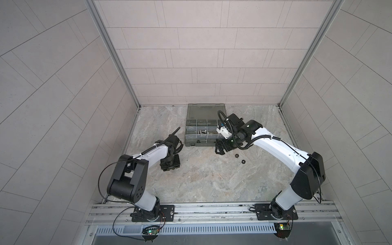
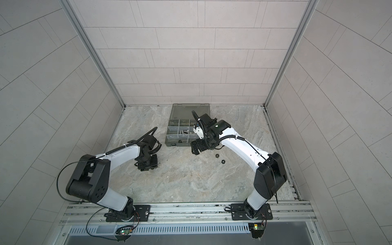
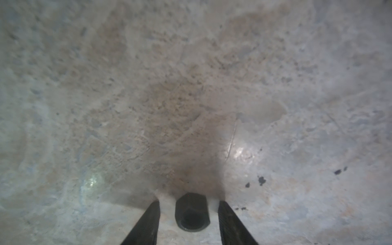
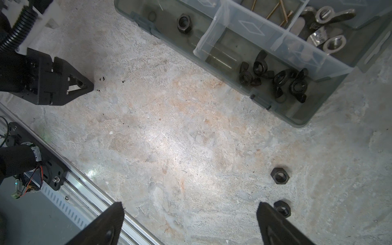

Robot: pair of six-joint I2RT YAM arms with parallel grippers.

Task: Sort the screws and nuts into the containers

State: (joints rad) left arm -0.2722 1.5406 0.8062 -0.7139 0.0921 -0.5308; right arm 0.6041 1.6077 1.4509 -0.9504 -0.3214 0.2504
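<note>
Three black hex ring nuts are seen loose on the marbled stone-look table, and one is lined up for a pick. That black hex nut, lying flat toward the table's left edge, is bracketed by the left gripper; the jaws are held apart, a sliver of table shown on either side, so nothing is clamped yet. Grasping this nut is judged to be the step in hand. Off the front right corner of the translucent grey-green plastic organizer case, the right gripper is hung with jaws spread wide and empty, one loose nut ahead of it and another nut just beside a fingertip. Black wing nuts are gathered in the case's front corner compartment, a lone hex nut in the one alongside. Next, the left jaws would need to be squeezed squarely on the flats, then the nut lifted and carried to that hex-nut compartment
</note>
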